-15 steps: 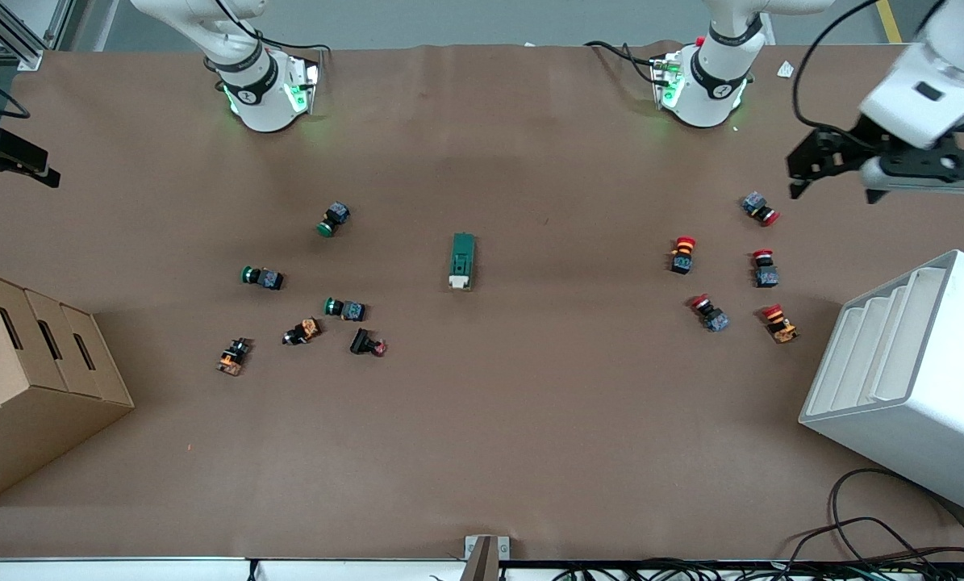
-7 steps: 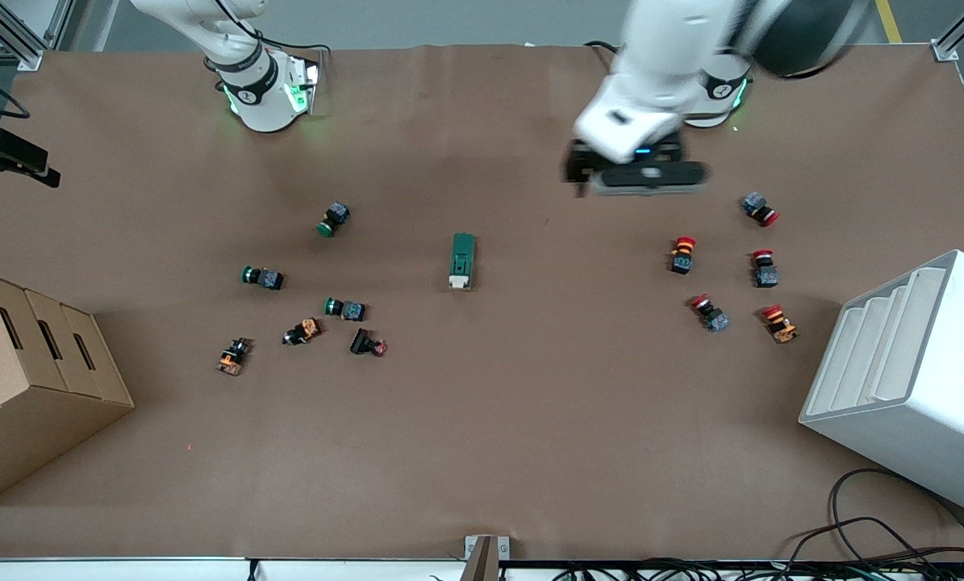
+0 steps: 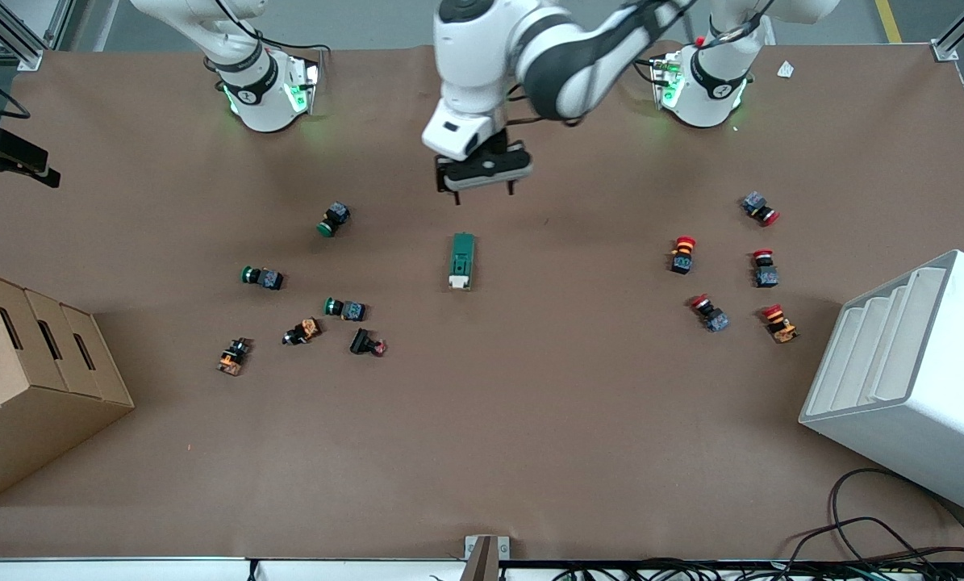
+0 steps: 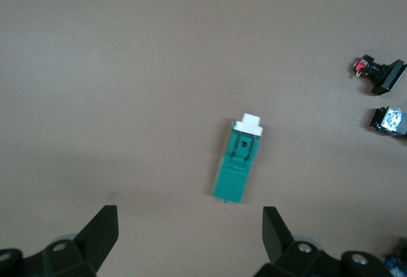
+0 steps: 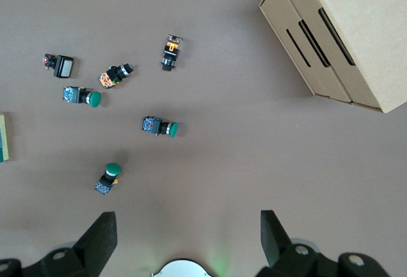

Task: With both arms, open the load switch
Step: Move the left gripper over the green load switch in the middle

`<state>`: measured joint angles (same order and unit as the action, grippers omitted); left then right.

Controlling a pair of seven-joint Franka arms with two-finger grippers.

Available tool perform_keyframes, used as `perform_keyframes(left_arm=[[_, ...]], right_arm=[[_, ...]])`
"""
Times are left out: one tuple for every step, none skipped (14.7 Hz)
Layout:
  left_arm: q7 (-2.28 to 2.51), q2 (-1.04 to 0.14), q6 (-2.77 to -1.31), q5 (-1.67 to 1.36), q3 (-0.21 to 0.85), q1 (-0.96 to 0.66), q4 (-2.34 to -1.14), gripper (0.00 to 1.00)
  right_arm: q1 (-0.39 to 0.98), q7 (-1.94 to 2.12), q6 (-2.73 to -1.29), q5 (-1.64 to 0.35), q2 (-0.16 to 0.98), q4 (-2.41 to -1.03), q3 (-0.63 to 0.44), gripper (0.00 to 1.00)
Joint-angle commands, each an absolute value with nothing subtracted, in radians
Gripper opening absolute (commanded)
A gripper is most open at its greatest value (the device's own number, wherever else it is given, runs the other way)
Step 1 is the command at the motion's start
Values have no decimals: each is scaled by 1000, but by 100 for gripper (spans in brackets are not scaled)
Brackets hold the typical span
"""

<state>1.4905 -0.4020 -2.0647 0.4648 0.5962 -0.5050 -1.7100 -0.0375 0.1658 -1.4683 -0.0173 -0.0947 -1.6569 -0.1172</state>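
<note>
The load switch (image 3: 462, 261) lies flat at the middle of the table, a dark green block with its white lever end toward the front camera. My left gripper (image 3: 484, 192) hangs open over bare table next to the switch's green end. In the left wrist view the load switch (image 4: 240, 166) lies just ahead of the left gripper (image 4: 191, 232), with nothing between the fingers. My right gripper (image 5: 189, 239) is open and empty, high beside its own base and at the far left edge of the front view. Only an edge of the load switch (image 5: 3, 138) shows in its view.
Green-capped push buttons (image 3: 334, 219) and other small buttons lie scattered toward the right arm's end, red-capped ones (image 3: 682, 254) toward the left arm's end. A cardboard box (image 3: 30, 379) stands at the right arm's end, a white stepped rack (image 3: 909, 379) at the left arm's end.
My left arm has swung from the left arm's end of the table to the middle, still moving over the spot beside the load switch. The switch and right arm have not moved.
</note>
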Motion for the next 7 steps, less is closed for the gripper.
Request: perform_keyframes(left_arm=[[1681, -504, -2085, 638, 597, -596, -1684, 100], [1742, -532, -2095, 710, 597, -626, -1686, 100], [1814, -567, -2095, 809, 597, -668, -1687, 100], [1919, -601, -2097, 915, 595, -689, -1693, 100], [1998, -635, -2095, 1018, 595, -693, -1704, 100], [2049, -665, -2095, 1129, 595, -710, -1727, 100], [2092, -689, -2095, 1235, 595, -715, -1749, 100]], right_arm=[[-51, 166, -1473, -28, -121, -1681, -110, 100], [-51, 164, -1474, -29, -121, -1680, -110, 100], [-52, 164, -1476, -29, -118, -1677, -110, 100], [-52, 163, -1473, -29, -117, -1671, -110, 100], [-52, 161, -1470, -28, -114, -1654, -112, 100], [-55, 161, -1468, -28, -107, -1637, -112, 100], [-57, 160, -1470, -28, -97, -1631, -112, 100]])
